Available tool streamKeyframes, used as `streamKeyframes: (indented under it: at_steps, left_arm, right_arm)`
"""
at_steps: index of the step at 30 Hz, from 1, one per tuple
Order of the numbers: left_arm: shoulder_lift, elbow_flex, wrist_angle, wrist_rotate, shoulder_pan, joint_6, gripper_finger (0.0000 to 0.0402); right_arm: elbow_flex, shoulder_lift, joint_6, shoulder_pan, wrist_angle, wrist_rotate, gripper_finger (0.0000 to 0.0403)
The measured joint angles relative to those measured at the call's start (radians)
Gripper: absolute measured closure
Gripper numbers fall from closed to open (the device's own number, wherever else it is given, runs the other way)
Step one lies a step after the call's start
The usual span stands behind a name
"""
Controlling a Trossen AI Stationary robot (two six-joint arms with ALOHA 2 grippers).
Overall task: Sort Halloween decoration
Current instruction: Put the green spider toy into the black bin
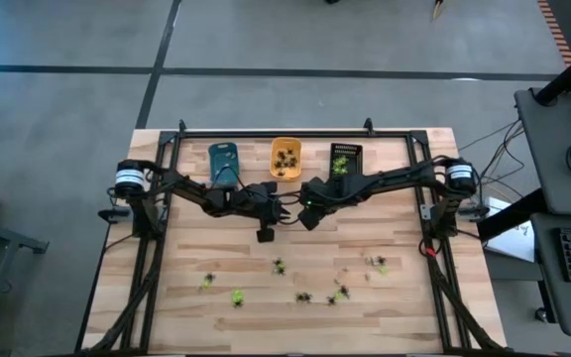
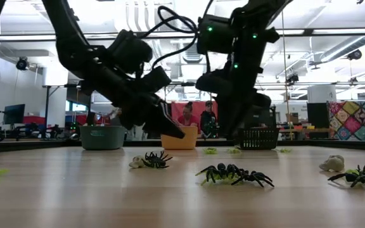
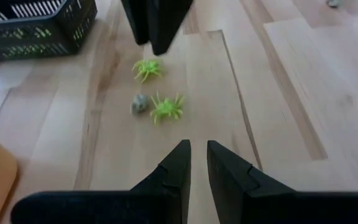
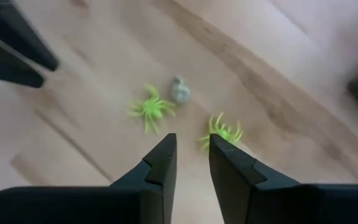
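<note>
The Halloween decoration is scattered over the wooden table. Two yellow-green spiders (image 3: 165, 108) (image 3: 145, 68) and a pale figure (image 3: 139, 104) lie mid-table between my grippers. More spiders, black (image 2: 154, 159) and green (image 1: 237, 297), lie toward the near edge. My left gripper (image 3: 198, 154) hovers above the table short of the green pair, open by a narrow gap, with nothing between its fingers. My right gripper (image 4: 191, 152) slants down over the same pair from the other side. It is open a little wider and also holds nothing. In the high view both grippers (image 1: 274, 213) (image 1: 303, 210) meet mid-table.
Three small trays stand in a row at the far edge: blue-green (image 1: 224, 162), orange (image 1: 285, 157) with spiders in it, and black (image 1: 345, 159) with green ones. A black frame (image 1: 295, 133) borders the table. People sit in the room behind (image 2: 187, 117).
</note>
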Motion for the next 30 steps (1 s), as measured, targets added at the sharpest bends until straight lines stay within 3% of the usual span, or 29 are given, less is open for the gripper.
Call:
streamKeyframes:
  at_steps: [9,30]
  left_arm:
    - [-0.060,-0.077,0.064,-0.009,0.003,-0.004,0.0365]
    - [-0.057,-0.077,0.076,-0.011,0.003,-0.008,0.0365]
  right_arm:
    - [0.030,0.047,0.058,-0.005,-0.052,0.024,0.0252]
    - [0.020,0.122,0.076,-0.029,-0.048,0.024,0.0248]
